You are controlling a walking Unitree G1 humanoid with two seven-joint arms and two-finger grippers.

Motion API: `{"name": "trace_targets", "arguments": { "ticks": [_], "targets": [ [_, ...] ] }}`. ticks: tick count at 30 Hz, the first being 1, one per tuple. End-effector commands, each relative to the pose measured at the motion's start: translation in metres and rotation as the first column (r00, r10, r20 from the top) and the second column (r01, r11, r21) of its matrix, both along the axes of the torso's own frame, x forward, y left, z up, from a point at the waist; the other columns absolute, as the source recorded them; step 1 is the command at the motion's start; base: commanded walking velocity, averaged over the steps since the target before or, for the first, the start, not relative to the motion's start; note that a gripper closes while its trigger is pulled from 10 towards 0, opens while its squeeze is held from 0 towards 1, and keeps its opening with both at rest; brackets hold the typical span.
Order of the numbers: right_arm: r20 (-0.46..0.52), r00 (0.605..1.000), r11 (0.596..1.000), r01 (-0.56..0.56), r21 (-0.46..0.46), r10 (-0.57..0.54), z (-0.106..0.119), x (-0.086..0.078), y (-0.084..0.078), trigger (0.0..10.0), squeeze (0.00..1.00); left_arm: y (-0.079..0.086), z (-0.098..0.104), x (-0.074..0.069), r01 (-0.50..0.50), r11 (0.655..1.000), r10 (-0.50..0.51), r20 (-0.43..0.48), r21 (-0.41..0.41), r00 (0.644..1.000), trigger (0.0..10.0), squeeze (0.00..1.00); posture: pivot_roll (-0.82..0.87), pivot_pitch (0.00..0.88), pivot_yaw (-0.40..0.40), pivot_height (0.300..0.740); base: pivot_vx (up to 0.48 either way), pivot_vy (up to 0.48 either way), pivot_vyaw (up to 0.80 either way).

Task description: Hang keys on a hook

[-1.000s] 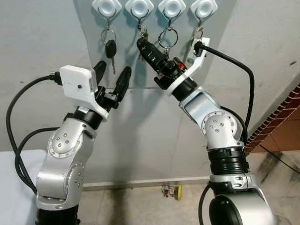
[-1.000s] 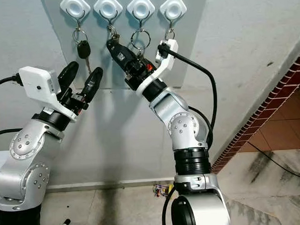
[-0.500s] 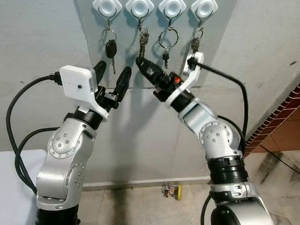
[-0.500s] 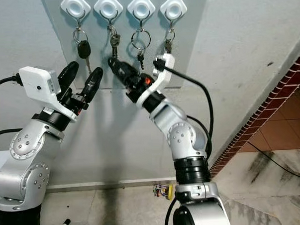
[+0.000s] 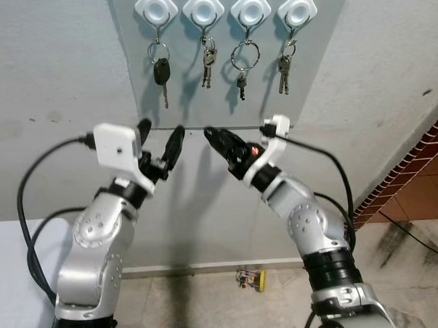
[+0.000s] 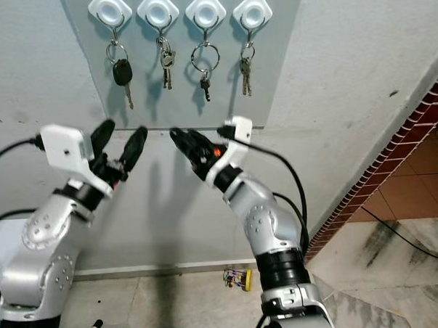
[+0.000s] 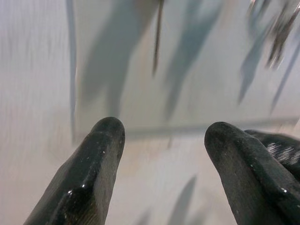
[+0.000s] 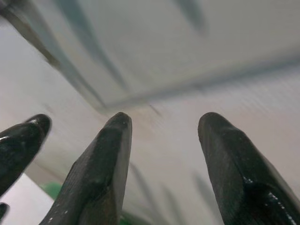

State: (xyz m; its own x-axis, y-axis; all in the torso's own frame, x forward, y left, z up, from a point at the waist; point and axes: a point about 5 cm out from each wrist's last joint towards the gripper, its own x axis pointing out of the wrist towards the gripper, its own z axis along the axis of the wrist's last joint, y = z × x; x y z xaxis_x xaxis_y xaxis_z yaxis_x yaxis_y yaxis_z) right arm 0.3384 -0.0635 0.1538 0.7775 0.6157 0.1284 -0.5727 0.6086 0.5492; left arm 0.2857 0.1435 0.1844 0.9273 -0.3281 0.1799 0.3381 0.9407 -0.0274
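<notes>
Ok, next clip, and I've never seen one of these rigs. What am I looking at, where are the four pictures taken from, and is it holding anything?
This is a humanoid robot with two silver arms, each ending in a pincer of two long black fingers. The two wide pictures come from a stereo camera on its head, so they show one scene twice. The two close-ups come from cameras on the wrists, looking along each pincer's fingers. On the wall is a grey panel with four white hooks; each carries keys: a black-headed car key, a small bunch, a large ring with one key, and another bunch. The left pincer and right pincer are both open, below the panel, holding nothing.
</notes>
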Motion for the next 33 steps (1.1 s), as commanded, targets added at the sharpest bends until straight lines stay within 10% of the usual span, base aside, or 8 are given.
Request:
{"name": "trace_targets", "arguments": {
  "ticks": [1,9,13,16,33],
  "targets": [
    [0.003,1.000,0.999,0.008,-0.043,-0.008,-0.008,-0.001,0.000,10.0,0.00,0.001,-0.008,0.000,-0.002,1.000,0.002,-0.012,0.027,1.000,10.0,0.00,-0.07,0.112,-0.036,0.740,0.000,0.000,0.00],
    [0.005,0.999,0.995,0.037,-0.092,-0.037,-0.021,-0.001,-0.003,10.0,0.00,0.004,-0.022,0.001,-0.024,0.998,0.025,-0.028,0.065,0.999,10.0,0.00,-0.07,0.107,-0.034,0.740,0.000,0.000,0.00],
    [-0.097,0.966,0.928,0.200,-0.315,-0.241,-0.092,-0.017,-0.040,10.0,0.00,0.022,-0.107,-0.001,-0.148,0.975,0.186,-0.246,0.164,0.951,10.0,0.00,-0.09,0.082,-0.003,0.740,0.000,0.000,0.00],
    [-0.103,0.956,0.885,0.208,-0.416,-0.274,-0.110,-0.024,-0.049,10.0,0.00,0.023,-0.124,-0.002,-0.162,0.972,0.207,-0.298,0.168,0.932,10.0,0.00,-0.09,0.077,0.001,0.740,0.000,0.000,0.00],
    [-0.229,0.904,0.660,0.075,-0.747,-0.362,-0.190,-0.085,-0.086,10.0,0.00,0.035,-0.230,-0.052,-0.179,0.952,0.301,-0.665,0.246,0.683,10.0,0.00,-0.10,0.040,0.019,0.740,0.000,0.000,0.00]
  ]
}}
